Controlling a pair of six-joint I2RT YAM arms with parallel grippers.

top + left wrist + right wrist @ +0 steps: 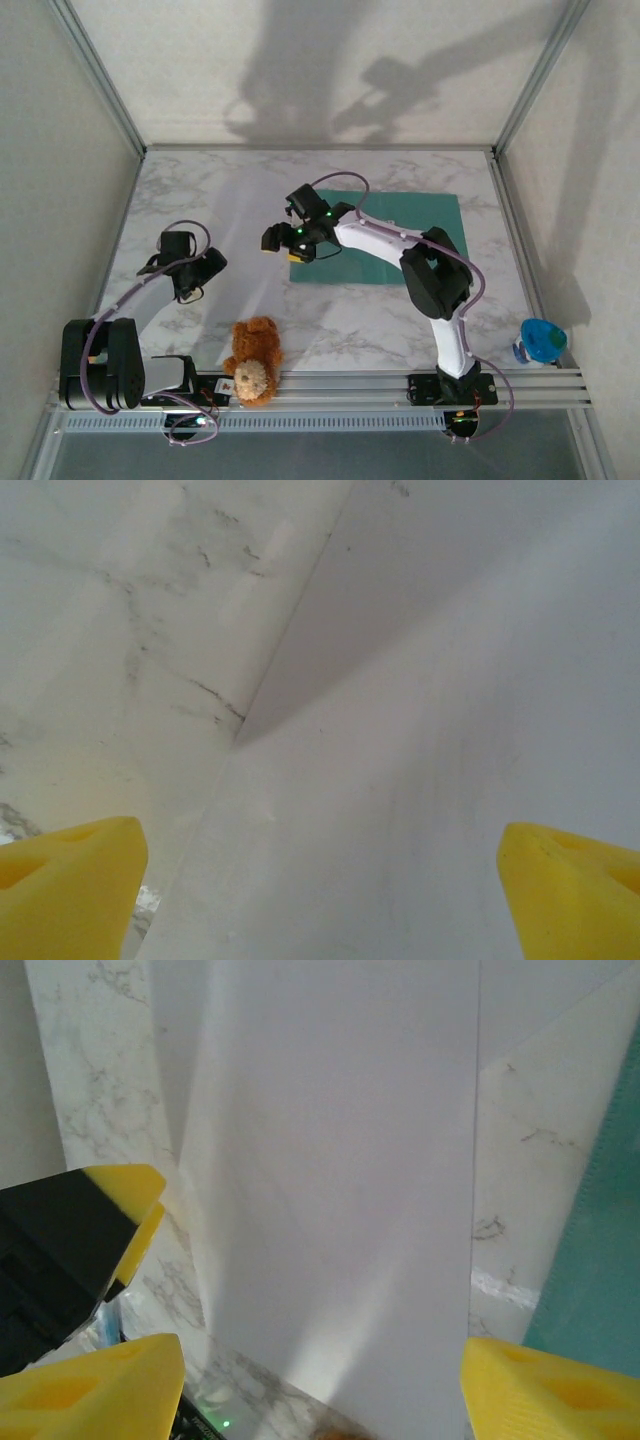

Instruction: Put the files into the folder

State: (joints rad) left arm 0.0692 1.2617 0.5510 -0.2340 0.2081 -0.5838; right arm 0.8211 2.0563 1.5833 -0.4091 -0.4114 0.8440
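A white-grey marble table (200, 190) ringed by pale walls carries everything. At the left, we see the left gripper (320, 890) spread wide over the files (450, 730), pinching nothing. Further right, the right gripper (320, 1380) is likewise spread above a white sheet, just left of the folder (430, 212), which lies flat, teal side up. We judge one claw should pinch the sheet's edge cleanly while the other lifts the cover. We find no readable writing.

The top external camera looks down from above and behind the arm bases (450, 385), covering the whole marble table (200, 190). Each wrist camera faces down past its own fingertips (70, 880), close above the files (430, 730), which both wrist views share.
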